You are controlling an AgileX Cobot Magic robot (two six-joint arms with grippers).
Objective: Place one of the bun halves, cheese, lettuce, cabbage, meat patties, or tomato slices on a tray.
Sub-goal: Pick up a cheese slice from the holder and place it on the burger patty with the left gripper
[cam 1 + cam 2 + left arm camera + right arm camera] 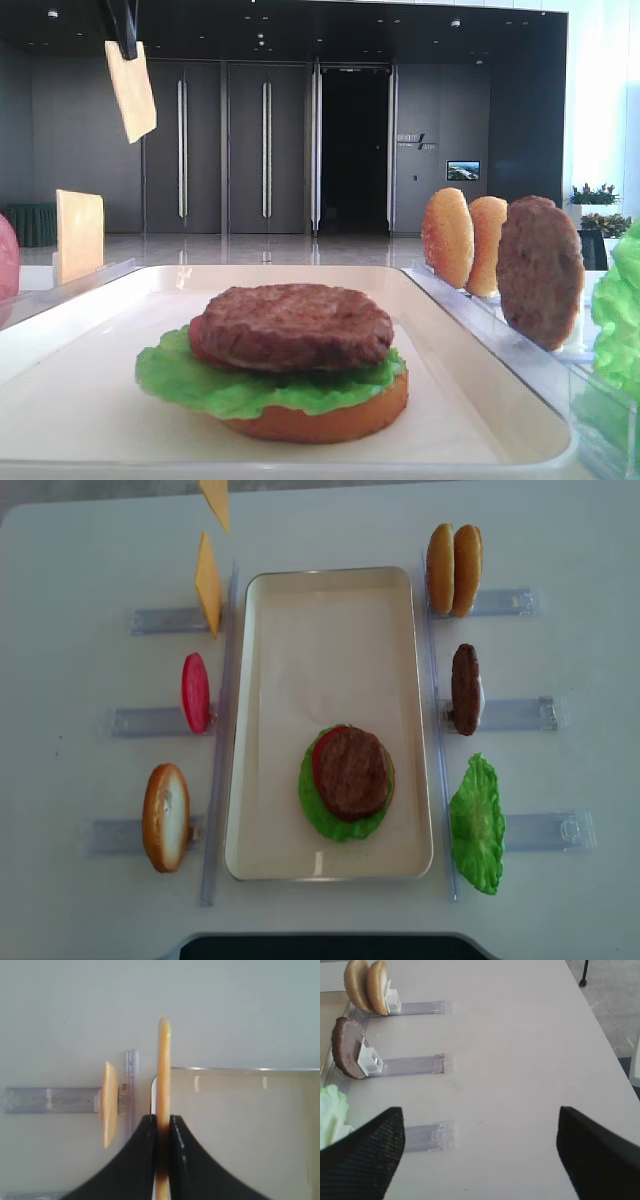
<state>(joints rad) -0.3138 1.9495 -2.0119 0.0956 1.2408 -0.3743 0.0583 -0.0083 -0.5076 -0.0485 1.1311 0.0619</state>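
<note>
My left gripper (162, 1121) is shut on a thin orange-yellow cheese slice (163, 1060), seen edge-on over the far-left corner of the cream tray (240, 1110). In the high exterior view that cheese (131, 90) hangs high at the top left under the gripper (127, 45). A second cheese slice (207, 583) stands in its rack left of the tray (330, 620). On the tray sits a stack of bun half, lettuce, tomato and a meat patty (352, 772) on top. My right gripper (480, 1147) is open over bare table.
Left racks hold a tomato slice (196, 692) and a bun half (166, 816). Right racks hold two bun halves (453, 569), a meat patty (465, 688) and lettuce (478, 823). A clear rack end (427, 1135) lies by the right gripper's left finger.
</note>
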